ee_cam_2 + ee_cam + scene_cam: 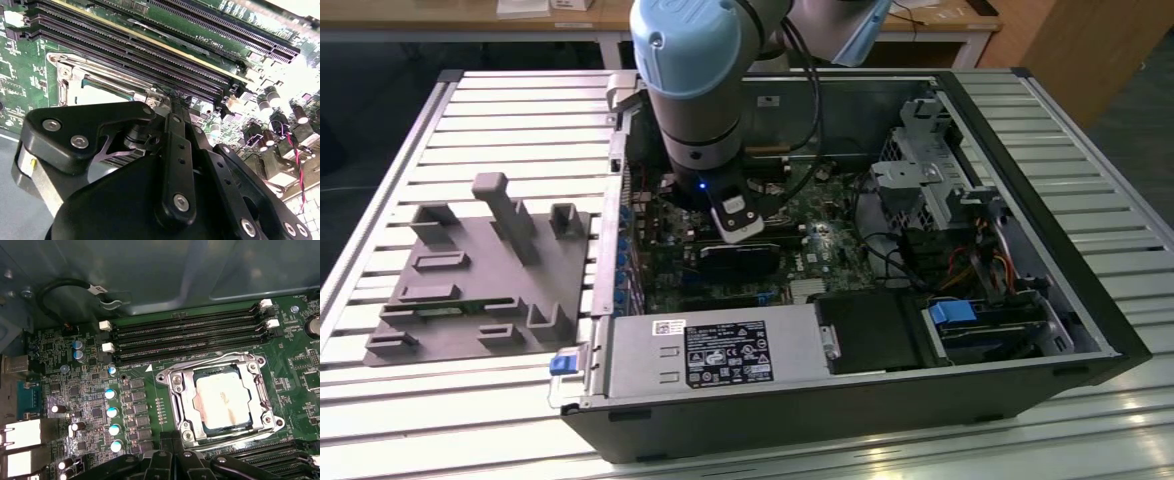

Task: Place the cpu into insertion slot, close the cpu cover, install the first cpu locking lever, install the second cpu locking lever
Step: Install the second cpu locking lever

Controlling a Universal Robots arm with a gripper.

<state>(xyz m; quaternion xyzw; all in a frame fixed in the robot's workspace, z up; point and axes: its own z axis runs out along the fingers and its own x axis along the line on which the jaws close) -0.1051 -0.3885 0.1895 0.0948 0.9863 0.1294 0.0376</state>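
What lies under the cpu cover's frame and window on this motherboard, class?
In the first wrist view the cpu cover lies closed over the insertion slot. Through its window the cpu shows its pale metal top. The socket contacts beneath the chip are covered.

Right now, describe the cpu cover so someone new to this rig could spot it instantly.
Start at the open computer case and find the green motherboard inside. Beside the long black memory slots sits a square socket; the cpu cover is the thin silvery frame lying flat over it. Unlike anything nearby, it has a square window showing the cpu's pale metal top.
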